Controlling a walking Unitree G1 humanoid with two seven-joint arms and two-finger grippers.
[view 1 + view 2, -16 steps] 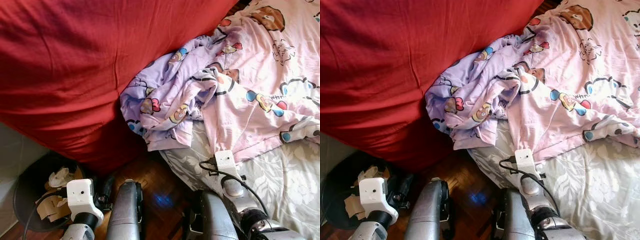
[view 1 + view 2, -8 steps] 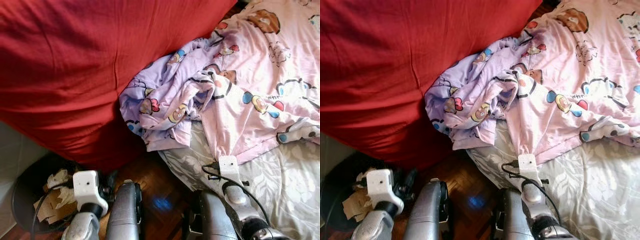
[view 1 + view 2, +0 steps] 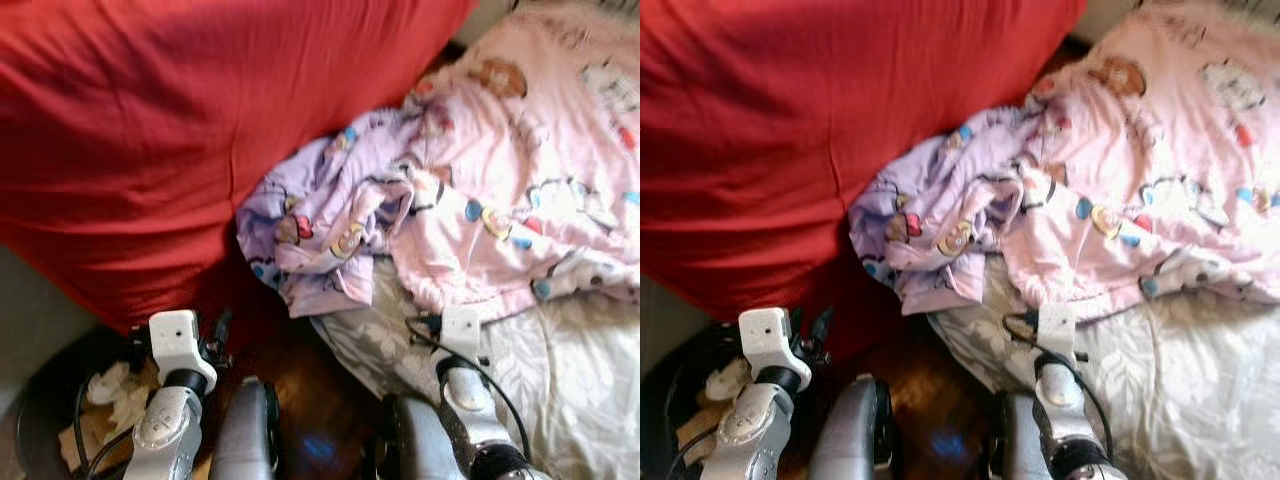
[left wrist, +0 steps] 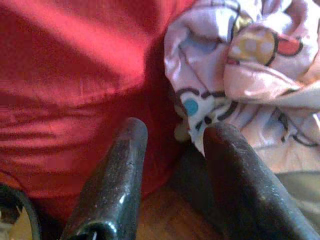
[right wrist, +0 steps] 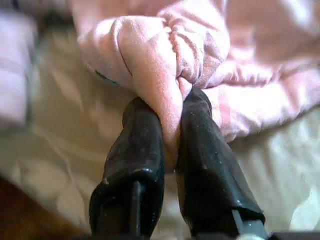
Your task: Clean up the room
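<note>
Since a second ago the head camera has been tilting up, and the left gripper point(image 3: 215, 330) has been moving from beside the bin toward the red cover point(image 3: 180, 130). In the left eye view, the pink blanket point(image 3: 520, 200) is lying bunched on the bed sheet point(image 3: 580, 370), just right of the red cover, and its long side is running from the near left up to the far right, with the crumpled end pointing at the red cover. In the left wrist view, the left fingers point(image 4: 115, 180) are standing apart with nothing between them, near the blanket's edge. In the right wrist view, the right gripper point(image 5: 172, 145) is pinching a small fold of the pink blanket. That pinch is looking thin, so the cloth might be slipping out if the arm is pulling hard, or the sheet might be dragging along with it.
</note>
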